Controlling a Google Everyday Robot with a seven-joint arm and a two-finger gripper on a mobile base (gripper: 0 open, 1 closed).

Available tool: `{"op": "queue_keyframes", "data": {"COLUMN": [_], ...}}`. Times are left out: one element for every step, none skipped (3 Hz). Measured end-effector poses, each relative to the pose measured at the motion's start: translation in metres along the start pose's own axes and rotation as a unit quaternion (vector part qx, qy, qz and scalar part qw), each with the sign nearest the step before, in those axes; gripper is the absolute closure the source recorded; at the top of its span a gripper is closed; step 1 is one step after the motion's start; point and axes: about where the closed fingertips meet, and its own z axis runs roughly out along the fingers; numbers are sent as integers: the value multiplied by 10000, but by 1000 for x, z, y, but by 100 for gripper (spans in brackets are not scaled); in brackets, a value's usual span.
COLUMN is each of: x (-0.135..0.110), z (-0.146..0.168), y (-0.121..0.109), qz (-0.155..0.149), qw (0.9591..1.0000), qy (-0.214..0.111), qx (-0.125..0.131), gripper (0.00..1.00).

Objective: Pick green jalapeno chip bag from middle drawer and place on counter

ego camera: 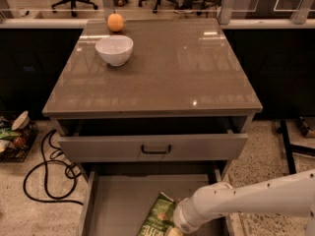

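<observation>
A grey cabinet stood in the middle of the scene with two drawers pulled out toward you. The middle drawer, the lower and nearer one, was wide and shallow with a flat grey floor. It held the green jalapeno chip bag, which lay flat near the middle of the drawer. The bag's long axis ran near to far, its far end tipped a little to the right and its near end cut off by the bottom edge of the view. Your gripper was at the bag's near right corner, low in the drawer. Only its tip showed, so it could not be told whether it had hold of the bag. The white arm reached in from the right.

Above that, the upper drawer, with a black loop handle, was open a short way, its inside dark. On the glossy tabletop, at the far left, sat a white bowl. An orange fruit sat beyond it at the far edge. A black cable looped on the floor to the left.
</observation>
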Motion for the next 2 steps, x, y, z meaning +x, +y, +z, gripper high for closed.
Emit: {"op": "queue_keyframes", "data": {"x": [-12,-19], "z": [31,54], "y": [18,29], "qz": [9,38], "qw": [9995,9987], "qy": [-188,-322], "qx": [-245,-400], "gripper": [0,16]}}
